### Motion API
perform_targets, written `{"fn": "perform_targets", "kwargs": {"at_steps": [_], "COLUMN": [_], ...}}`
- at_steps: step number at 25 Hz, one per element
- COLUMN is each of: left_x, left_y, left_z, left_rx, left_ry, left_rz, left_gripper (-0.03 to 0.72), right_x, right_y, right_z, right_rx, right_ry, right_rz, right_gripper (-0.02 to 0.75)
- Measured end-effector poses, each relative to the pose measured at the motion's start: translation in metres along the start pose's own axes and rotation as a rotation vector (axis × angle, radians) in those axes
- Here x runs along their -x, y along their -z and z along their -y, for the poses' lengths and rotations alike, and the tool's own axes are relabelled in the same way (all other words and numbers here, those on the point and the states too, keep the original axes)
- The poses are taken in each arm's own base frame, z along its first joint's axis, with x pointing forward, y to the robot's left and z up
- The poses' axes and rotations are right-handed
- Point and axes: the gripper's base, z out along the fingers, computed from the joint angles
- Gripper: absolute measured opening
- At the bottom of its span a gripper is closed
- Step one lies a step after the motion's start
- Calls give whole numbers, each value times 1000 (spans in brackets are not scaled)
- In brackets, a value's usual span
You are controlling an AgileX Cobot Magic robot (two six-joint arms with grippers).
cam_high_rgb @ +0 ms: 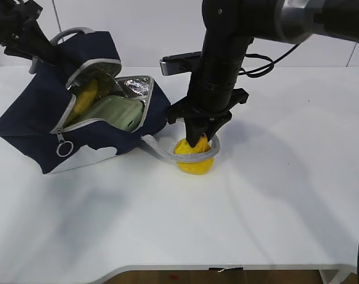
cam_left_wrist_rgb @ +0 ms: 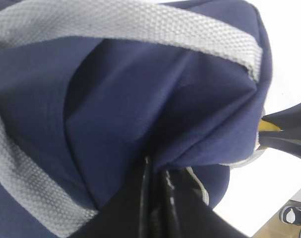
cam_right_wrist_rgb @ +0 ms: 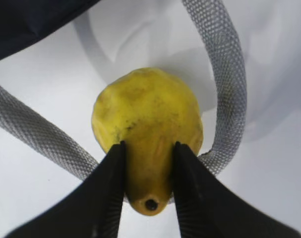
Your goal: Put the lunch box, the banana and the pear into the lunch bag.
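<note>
Two items already lie in the lunch bag (cam_high_rgb: 37,124); right hand (cam_right_wrist_rgb: 148,171) clamps the pear (cam_right_wrist_rgb: 148,129), left hand (cam_left_wrist_rgb: 155,208) pinches the bag; next, lift clear of the handle (cam_right_wrist_rgb: 224,79).

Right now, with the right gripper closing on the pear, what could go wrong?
1. The grey rope handle loops around the pear; lifting may snag it and tug the lunch bag.
2. The right gripper pinches only the pear's narrow stem end, so it could slip.
3. The lunch box and banana crowd the opening.
</note>
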Motion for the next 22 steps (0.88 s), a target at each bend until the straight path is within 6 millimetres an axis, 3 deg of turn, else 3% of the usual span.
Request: {"fn": "perform_targets", "kwargs": {"at_steps": [6, 16, 22], "left_x": [0, 0, 0], "left_y": [0, 0, 0], "left_z": [0, 0, 0], "left_rx": [0, 0, 0], "left_ry": [0, 0, 0], "left_rz": [0, 0, 0], "left_gripper": [4, 4, 4], "right_x": [8, 32, 36], "right_y": [6, 60, 65], "right_z": [-1, -13, -25], "right_rx": [0, 80, 216], "right_ry": [4, 6, -26], "right_rz": [34, 230, 271], "right_gripper": [236, 233, 232]}}
